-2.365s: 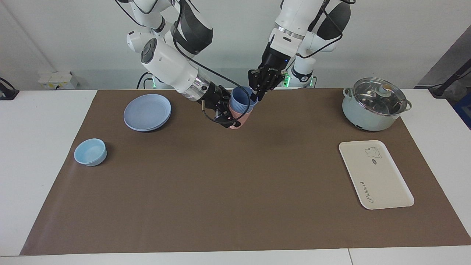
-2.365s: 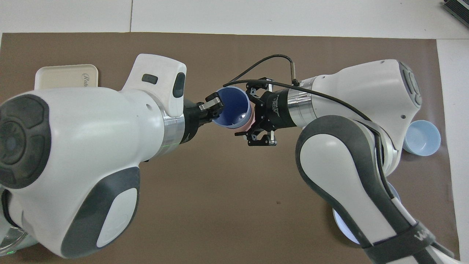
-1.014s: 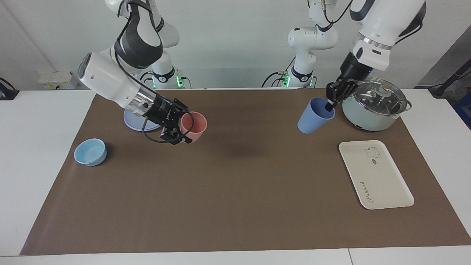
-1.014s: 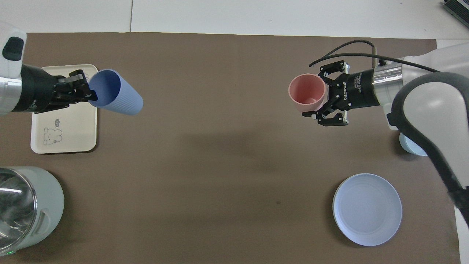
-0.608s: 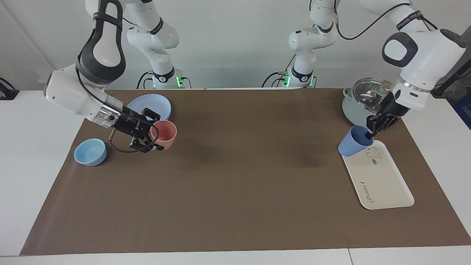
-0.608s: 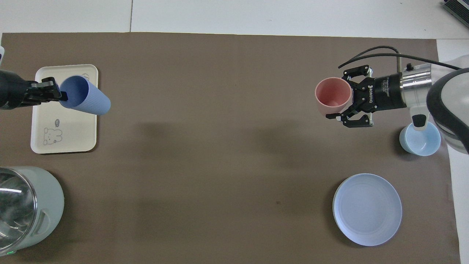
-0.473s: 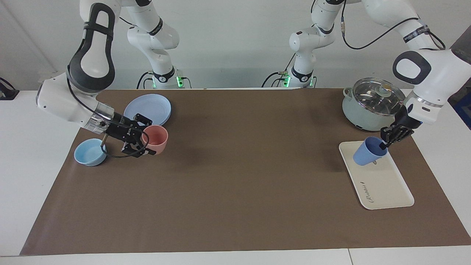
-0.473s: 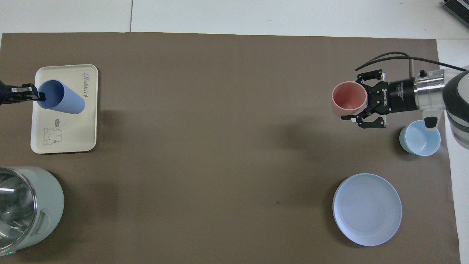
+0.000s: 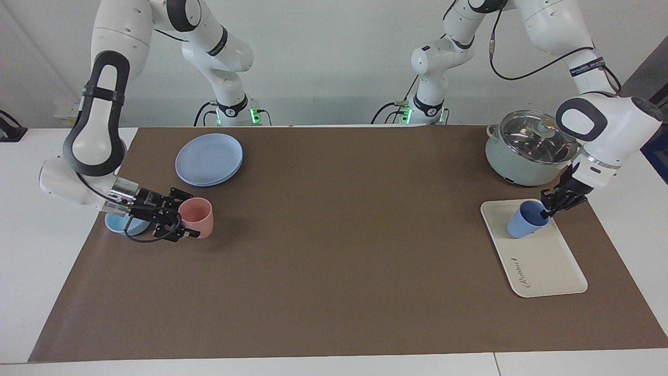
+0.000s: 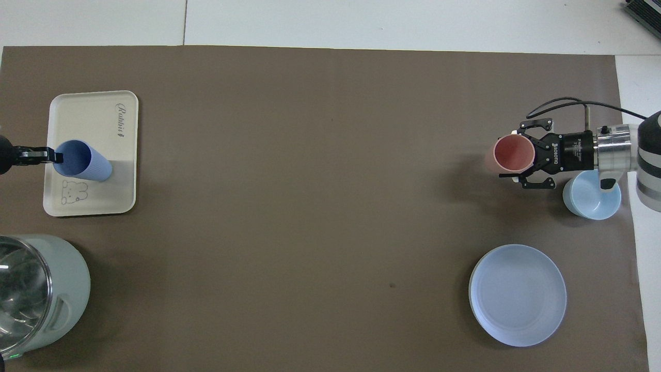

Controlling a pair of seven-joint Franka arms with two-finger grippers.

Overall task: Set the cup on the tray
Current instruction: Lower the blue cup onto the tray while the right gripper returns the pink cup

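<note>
The periwinkle-blue cup (image 9: 524,221) is tilted, its base low on the cream tray (image 9: 545,263) near the bear drawing. I cannot tell whether the base touches the tray. My left gripper (image 9: 549,207) is shut on the cup's rim. In the overhead view the cup (image 10: 85,163) lies over the tray (image 10: 93,116) with the left gripper (image 10: 51,155) at its rim. My right gripper (image 9: 182,220) is shut on a pink cup (image 9: 198,218), low at the mat beside the light-blue bowl. It also shows in the overhead view (image 10: 522,155), holding the pink cup (image 10: 511,155).
A pot with a glass lid (image 9: 529,149) stands nearer to the robots than the tray. A round blue plate (image 9: 209,159) lies toward the right arm's end. The light-blue bowl (image 10: 591,199) sits partly under the right arm's wrist.
The left arm carried the blue cup from the table's middle out over the tray and lowered it. The right arm carried the pink cup toward the bowl and lowered it.
</note>
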